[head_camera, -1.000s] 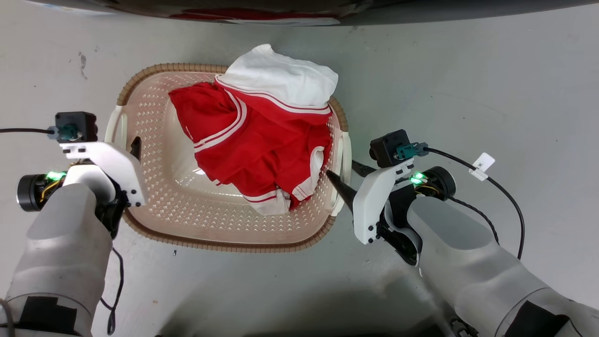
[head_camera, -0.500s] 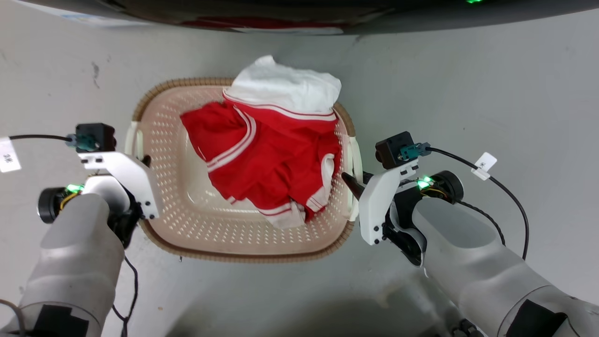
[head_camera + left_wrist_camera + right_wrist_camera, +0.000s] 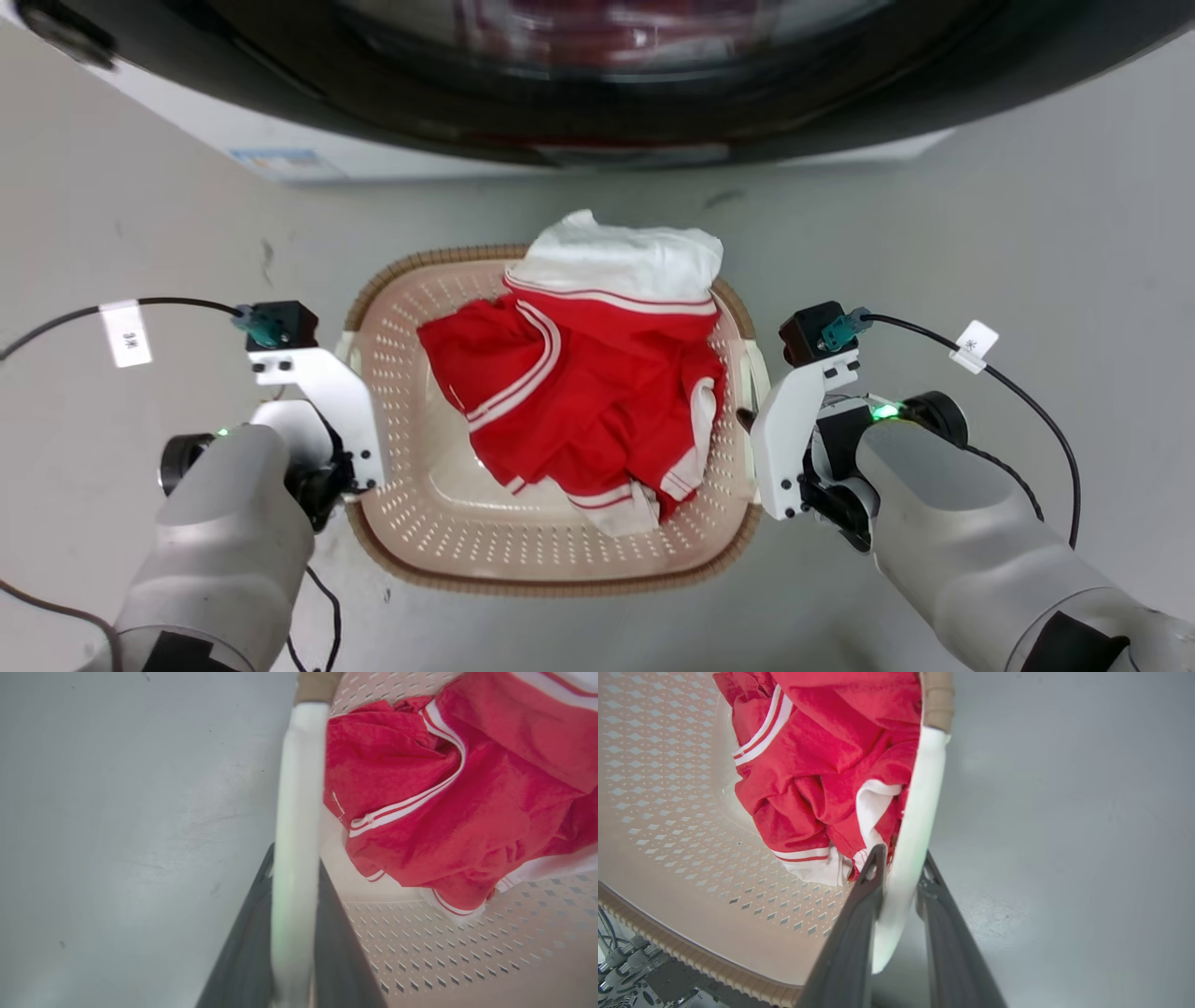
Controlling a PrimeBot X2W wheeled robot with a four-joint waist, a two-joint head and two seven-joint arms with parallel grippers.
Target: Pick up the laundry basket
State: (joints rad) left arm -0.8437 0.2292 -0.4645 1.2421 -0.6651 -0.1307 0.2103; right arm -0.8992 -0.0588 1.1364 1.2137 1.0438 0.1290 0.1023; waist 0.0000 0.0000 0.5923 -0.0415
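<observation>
The step in hand is the two-sided grasp and lift of the laundry basket (image 3: 560, 585), which lies low in front of the washer (image 3: 597, 75), between the robot's two arms. It holds a red garment (image 3: 597, 401) with a white garment (image 3: 625, 261) draped over its far rim.

The left gripper (image 3: 295, 858) has its jaws closed onto the left handle (image 3: 296, 788), one dark finger on each side of the white bar. The right gripper (image 3: 902, 854) pinches the right handle (image 3: 920, 793) the same way.

Whether the basket is clear of the floor (image 3: 934, 233) cannot be told for certain. The next move calls for raising both arms evenly, so the basket stays level and neither thin handle slips out.
</observation>
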